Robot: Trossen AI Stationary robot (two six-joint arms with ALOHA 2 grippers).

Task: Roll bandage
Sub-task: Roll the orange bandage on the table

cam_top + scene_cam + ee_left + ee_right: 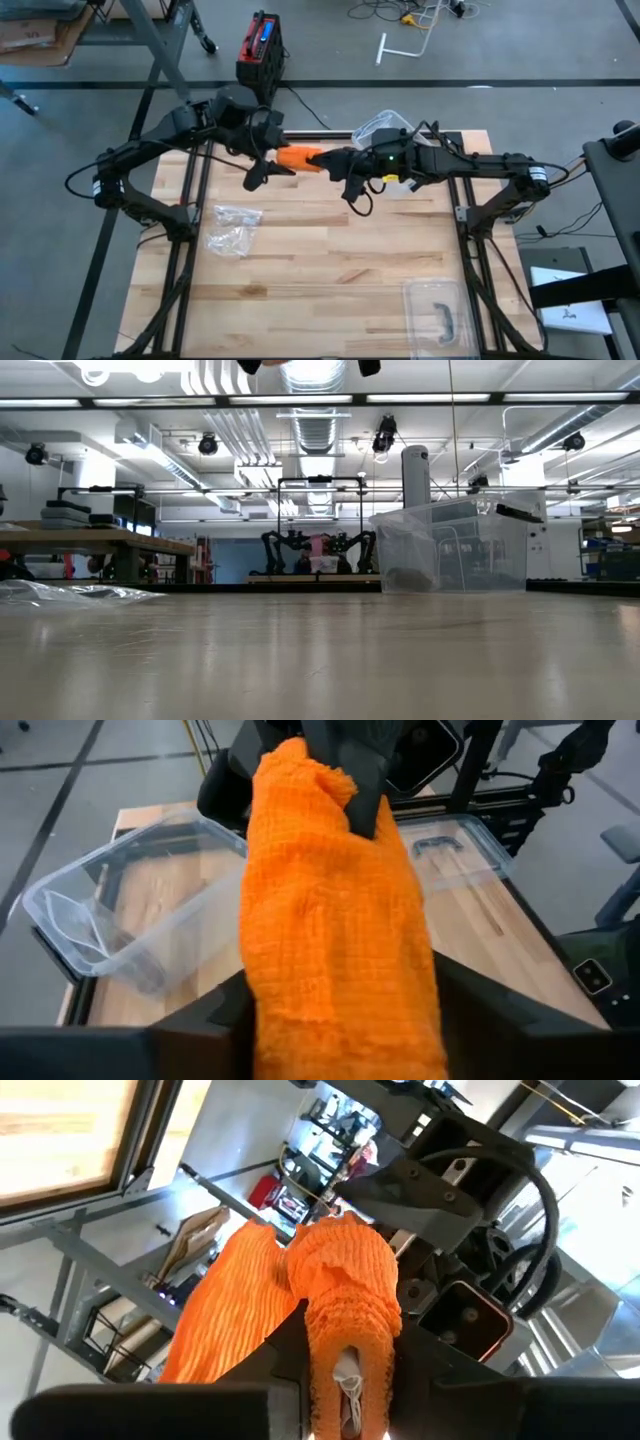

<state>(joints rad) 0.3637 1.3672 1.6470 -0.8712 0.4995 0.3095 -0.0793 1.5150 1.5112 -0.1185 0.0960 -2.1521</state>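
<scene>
Both arms are up off the table [330,280], orange bandage [300,158] between them beside the clear bin [385,127]. Left gripper [272,160] is opening around one end and right gripper [335,162] pinches the other. Risk: loose weave slips out, unrolls.

A crumpled clear bag [232,227] lies on the left part of the wooden table [330,260]. A clear lid [438,312] with a dark handle sits near the table's front right corner. A clear bin [384,126] stands at the far edge. On the floor beyond, a red and black box [258,48] stands.
</scene>
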